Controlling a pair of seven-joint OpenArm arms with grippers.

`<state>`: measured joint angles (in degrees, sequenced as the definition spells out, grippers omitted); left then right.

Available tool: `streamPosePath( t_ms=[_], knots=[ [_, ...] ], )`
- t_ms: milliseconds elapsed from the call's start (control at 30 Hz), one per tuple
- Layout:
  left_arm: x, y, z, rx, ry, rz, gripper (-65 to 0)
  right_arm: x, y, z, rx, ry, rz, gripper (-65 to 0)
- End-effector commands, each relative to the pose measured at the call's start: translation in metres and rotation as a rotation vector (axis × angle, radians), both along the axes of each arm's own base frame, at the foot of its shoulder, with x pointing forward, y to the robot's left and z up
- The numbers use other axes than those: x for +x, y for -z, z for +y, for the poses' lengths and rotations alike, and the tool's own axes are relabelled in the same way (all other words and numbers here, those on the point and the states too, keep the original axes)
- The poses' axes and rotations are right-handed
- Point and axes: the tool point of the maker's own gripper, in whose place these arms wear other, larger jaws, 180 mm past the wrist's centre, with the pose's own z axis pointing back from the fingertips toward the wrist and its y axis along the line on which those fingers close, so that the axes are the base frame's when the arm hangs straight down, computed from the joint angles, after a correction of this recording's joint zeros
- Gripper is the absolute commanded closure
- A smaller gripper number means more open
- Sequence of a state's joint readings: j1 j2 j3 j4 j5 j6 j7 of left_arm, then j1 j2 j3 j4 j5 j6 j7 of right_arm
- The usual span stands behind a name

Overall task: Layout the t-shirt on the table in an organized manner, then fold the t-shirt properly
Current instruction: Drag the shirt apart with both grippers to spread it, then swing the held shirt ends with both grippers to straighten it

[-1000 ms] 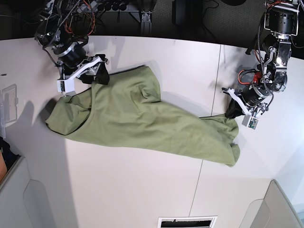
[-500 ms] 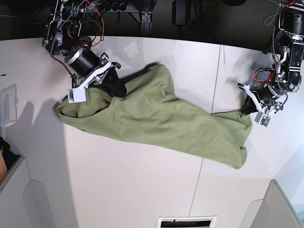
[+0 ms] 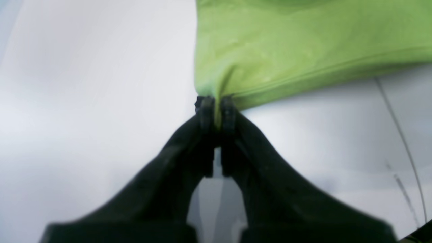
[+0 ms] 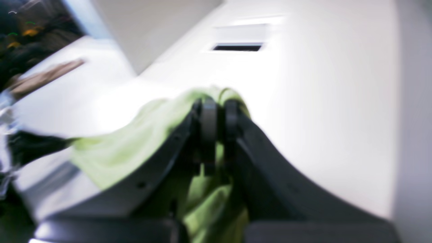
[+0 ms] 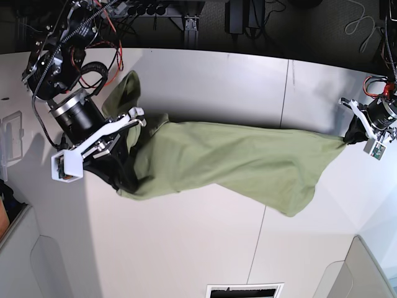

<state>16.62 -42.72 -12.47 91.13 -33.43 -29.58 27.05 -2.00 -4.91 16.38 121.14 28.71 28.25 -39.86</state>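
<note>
The olive-green t-shirt (image 5: 248,161) hangs stretched in a long band across the white table (image 5: 186,248), between my two grippers. My left gripper (image 5: 345,139) is at the right side of the base view. In the left wrist view the left gripper (image 3: 216,108) is shut on a hemmed corner of the t-shirt (image 3: 303,44). My right gripper (image 5: 130,183) is at the left side of the base view. In the blurred right wrist view the right gripper (image 4: 217,111) is shut on a bunched fold of the t-shirt (image 4: 135,148). A loose flap of cloth stands up behind the right arm.
A thin dark seam (image 5: 273,180) crosses the tabletop from back to front. Grey bins sit at the front left (image 5: 37,261) and front right (image 5: 366,273) corners. A dark slot (image 5: 244,290) lies at the front edge, and a clear plastic piece (image 5: 9,136) at the left edge.
The right gripper closed on the shirt and swung toward the table's front. The left gripper moved further right with its corner. The shirt went from a slack, loosely spread piece to a stretched band.
</note>
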Motion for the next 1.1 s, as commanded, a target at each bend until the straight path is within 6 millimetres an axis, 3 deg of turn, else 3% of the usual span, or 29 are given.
streamPosePath(
  t_ms=[0, 133, 300, 500, 667, 767, 900, 1067],
  knots=[
    [0.008, -0.015, 0.005, 0.014, 0.005, -0.041, 0.0, 0.011, -0.016, -0.007, 0.009, 0.041, -0.056, 0.0],
    [0.016, -0.023, 0.003, 0.004, 0.01, -0.086, 0.0, 0.033, -0.003, -0.019, -0.032, 0.102, -0.009, 0.0],
    [0.037, -0.044, 0.005, 0.005, -0.002, -0.157, 0.0, 0.037, 0.005, -0.022, -0.051, 0.115, 0.006, 0.0],
    [0.078, -0.095, 0.007, 0.006, -0.022, -0.31, 0.0, 0.038, 0.005, -0.023, -0.053, 0.123, 0.006, 0.0],
    [0.108, -0.147, 0.001, -0.04, -0.012, -0.447, 0.0, 0.039, 0.008, -0.041, -0.079, 0.177, 0.009, 0.0],
    [0.127, -0.172, -0.018, -0.052, 0.039, -0.504, 0.0, 0.039, 0.012, -0.061, -0.093, 0.224, 0.024, 0.0],
    [0.152, -0.195, -0.063, -0.053, 0.159, -0.547, 0.0, 0.037, 0.015, -0.085, -0.119, 0.275, 0.034, 0.0],
    [0.18, -0.194, -0.118, -0.002, 0.268, -0.575, 0.0, 0.031, 0.026, -0.121, -0.119, 0.378, 0.077, 0.0]
  ],
)
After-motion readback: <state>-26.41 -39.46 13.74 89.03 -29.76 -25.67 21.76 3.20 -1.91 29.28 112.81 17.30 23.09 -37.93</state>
